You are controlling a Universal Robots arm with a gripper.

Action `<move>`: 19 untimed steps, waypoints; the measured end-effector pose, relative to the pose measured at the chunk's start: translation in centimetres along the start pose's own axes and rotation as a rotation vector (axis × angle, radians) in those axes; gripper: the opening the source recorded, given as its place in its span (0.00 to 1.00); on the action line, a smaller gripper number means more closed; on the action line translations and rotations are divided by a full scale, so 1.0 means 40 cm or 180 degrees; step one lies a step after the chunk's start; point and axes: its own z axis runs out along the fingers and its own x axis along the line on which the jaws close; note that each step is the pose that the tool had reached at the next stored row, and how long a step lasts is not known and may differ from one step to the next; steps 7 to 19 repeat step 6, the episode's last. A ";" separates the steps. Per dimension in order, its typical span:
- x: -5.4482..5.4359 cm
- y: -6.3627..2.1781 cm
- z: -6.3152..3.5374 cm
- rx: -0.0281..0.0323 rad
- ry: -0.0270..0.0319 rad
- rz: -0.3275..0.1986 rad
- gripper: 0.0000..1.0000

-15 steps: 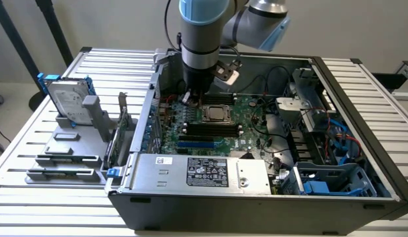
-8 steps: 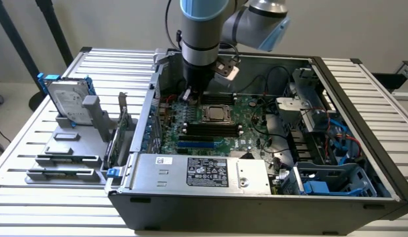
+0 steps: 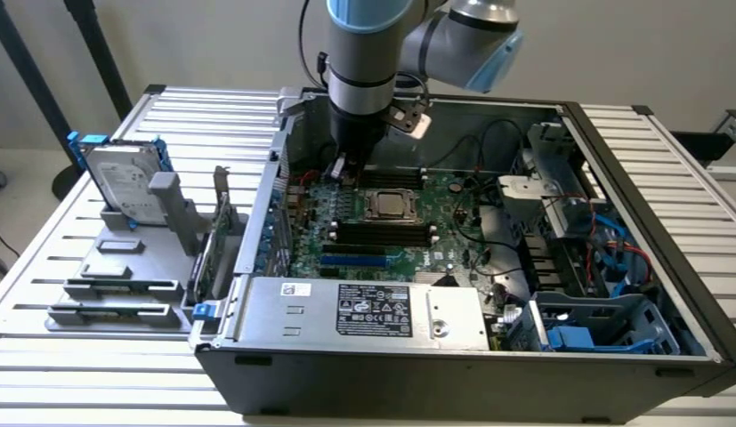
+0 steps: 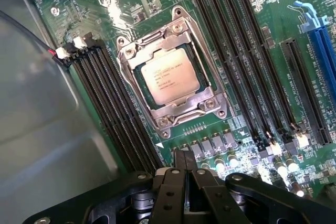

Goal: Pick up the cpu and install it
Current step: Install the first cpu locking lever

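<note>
The cpu (image 4: 169, 76), a small square chip with a silvery-grey top, lies flat in its metal-framed socket (image 4: 157, 40) on the green motherboard; the exterior view has the cpu (image 3: 392, 204) in the middle of the open computer case. My gripper (image 4: 184, 154) is shut with its fingers pressed together and nothing between them. It hangs over the board beside the socket, apart from the chip. In the exterior view the gripper (image 3: 342, 171) is just to the socket's left, inside the case.
Long black memory slots (image 4: 113, 103) flank the socket on both sides. The case wall (image 3: 276, 191) stands close to the arm. A power supply (image 3: 368, 307) fills the case front. A hard drive (image 3: 121, 182) with blue brackets stands on a grey holder (image 3: 112, 285) outside the case.
</note>
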 end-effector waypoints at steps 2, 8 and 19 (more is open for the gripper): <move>0.000 0.000 0.000 0.0000 0.0001 0.0000 0.11; 0.000 0.000 0.000 0.0000 0.0001 0.0000 0.11; 0.000 0.000 0.000 0.0000 0.0001 0.0000 0.11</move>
